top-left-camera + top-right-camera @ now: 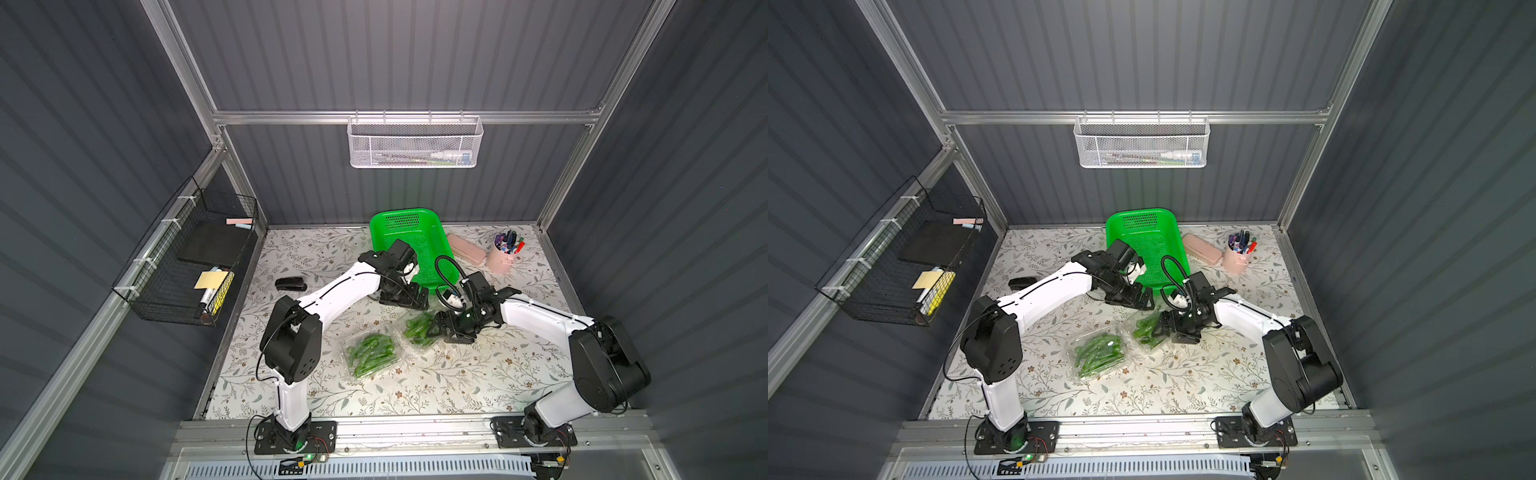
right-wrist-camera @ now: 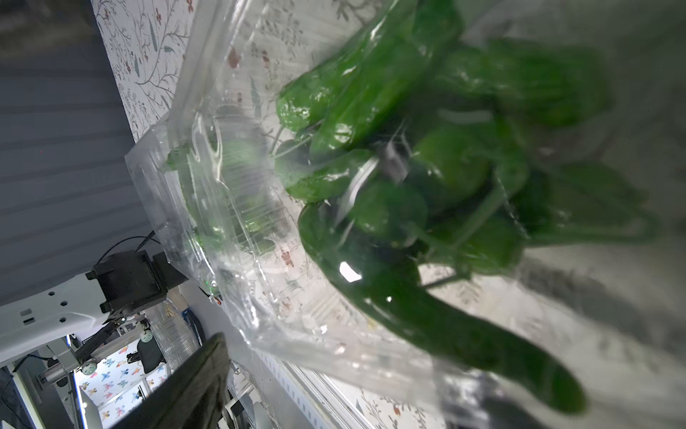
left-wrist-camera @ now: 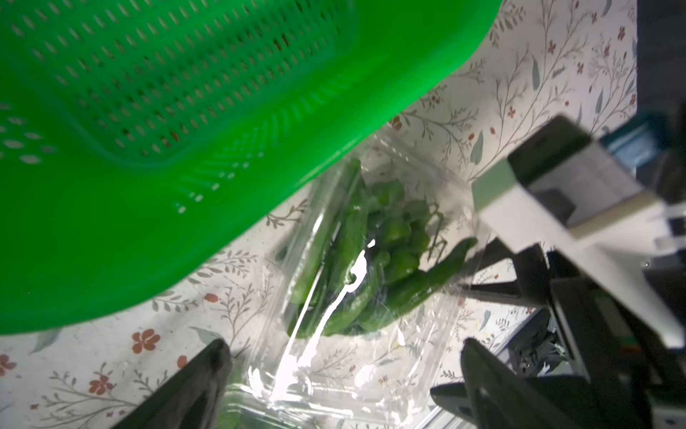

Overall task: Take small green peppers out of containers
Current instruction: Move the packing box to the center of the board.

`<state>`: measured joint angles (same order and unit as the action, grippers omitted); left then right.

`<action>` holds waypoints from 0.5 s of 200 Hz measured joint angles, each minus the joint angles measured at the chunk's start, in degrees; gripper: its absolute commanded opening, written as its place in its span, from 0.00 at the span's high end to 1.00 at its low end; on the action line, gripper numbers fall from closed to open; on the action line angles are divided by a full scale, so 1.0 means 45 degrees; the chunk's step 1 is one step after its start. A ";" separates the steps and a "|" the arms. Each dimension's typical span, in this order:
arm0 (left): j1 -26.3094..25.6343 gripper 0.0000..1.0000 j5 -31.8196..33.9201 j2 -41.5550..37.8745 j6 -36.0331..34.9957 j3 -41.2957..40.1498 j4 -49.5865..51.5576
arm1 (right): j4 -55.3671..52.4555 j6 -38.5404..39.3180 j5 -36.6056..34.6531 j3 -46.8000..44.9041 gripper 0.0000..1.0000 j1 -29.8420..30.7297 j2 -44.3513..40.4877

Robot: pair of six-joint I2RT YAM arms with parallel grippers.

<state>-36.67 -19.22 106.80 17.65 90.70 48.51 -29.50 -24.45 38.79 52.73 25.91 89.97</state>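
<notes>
The small green peppers [image 1: 370, 351] are still packed in two clear clamshell packs in the middle of the floral-covered table [image 1: 457, 386]. One pack [image 1: 353, 365] is full and well clear of both arms. The other pack [image 3: 371, 364] lies just in front of the green perforated basket [image 1: 409, 232], and its film is seen loose and creased. The left gripper [image 3: 343, 349] is held above this pack with its jaws wide apart and nothing between them. The right gripper [image 1: 433, 329] is set at the pack's edge, jaws also spread, and no grip on anything is seen. The packs are made of thin, glossy, ribbed plastic, so one could be buckled, pushed across the smooth covering or pinched in place of a pepper. The peppers are slender, curved and shiny with wiry stems. One could be squeezed out of the pads, or several could be dragged up by tangled stems and spilled. Both grippers are crowded near the basket's rigid rim, so a collision is judged possible.
</notes>
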 measured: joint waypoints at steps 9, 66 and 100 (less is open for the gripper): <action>0.0029 0.01 -0.0029 -0.0233 -0.0073 -0.0107 0.0194 | 0.0107 0.0019 0.0000 0.0243 0.14 0.0000 0.0199; 0.0049 0.01 0.0058 -0.1545 0.0010 -0.0350 0.0865 | 0.0976 -0.0165 0.0078 0.1107 0.12 -0.0015 0.0976; 0.0049 0.01 0.0112 -0.1472 0.0223 -0.1035 0.1088 | 0.1331 -0.0408 0.0092 0.0806 0.12 -0.0330 0.0413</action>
<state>-36.45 -18.72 100.18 18.65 86.04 53.41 -23.51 -26.28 39.20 56.36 24.43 91.83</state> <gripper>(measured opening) 0.989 0.876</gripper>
